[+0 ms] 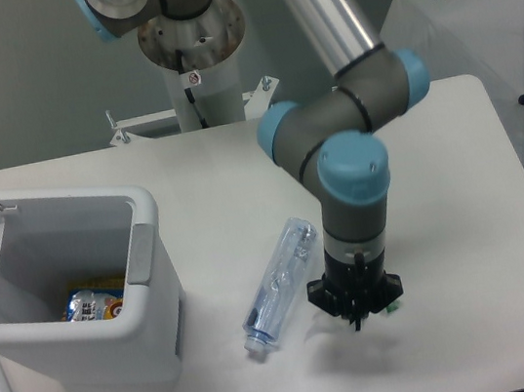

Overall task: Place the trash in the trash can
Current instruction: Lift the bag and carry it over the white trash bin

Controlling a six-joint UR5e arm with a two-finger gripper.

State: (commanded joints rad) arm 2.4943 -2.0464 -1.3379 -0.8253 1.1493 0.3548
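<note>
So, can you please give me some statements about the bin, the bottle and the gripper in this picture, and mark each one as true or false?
1. The trash can has its lid open. True.
2. The crushed bottle lies inside the trash can. False: it lies on the table, between the trash can and the gripper.
3. A blue-and-yellow packet is at the bottom of the trash can. True.
4. The gripper hangs directly above the trash can. False: it is low over the table, to the right of the bottle in the picture.
5. The bottle stands upright. False: it lies on its side.
</note>
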